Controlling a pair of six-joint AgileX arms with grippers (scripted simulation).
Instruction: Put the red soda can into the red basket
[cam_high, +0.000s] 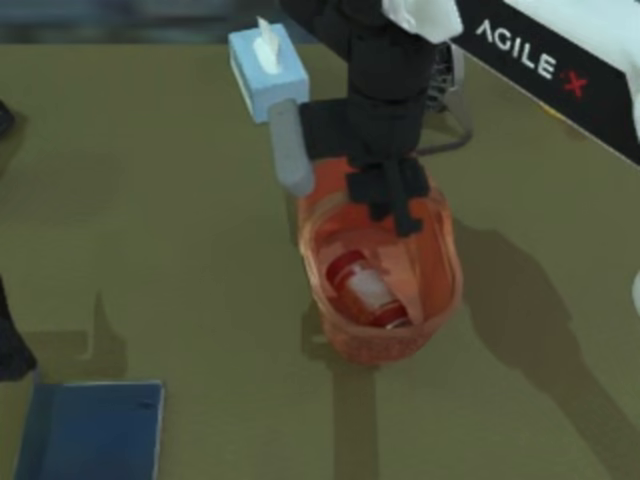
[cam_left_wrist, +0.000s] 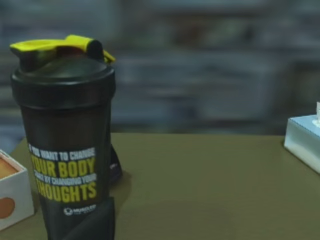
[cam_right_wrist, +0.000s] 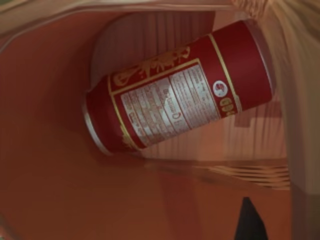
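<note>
Can (cam_high: 366, 291) lying on its side in basket (cam_high: 436, 300), right of table centre.
Right gripper (cam_high: 392, 210) over basket's far rim, fingers spread, holding nothing, clear of can. Left arm off at left table edge, gripper partly in sight. Tissue box (cam_high: 266, 72) behind basket, blue tray (cam_high: 90, 430) at near-left corner, black shaker bottle (cam_left_wrist: 65, 140) close in left wrist view.
</note>
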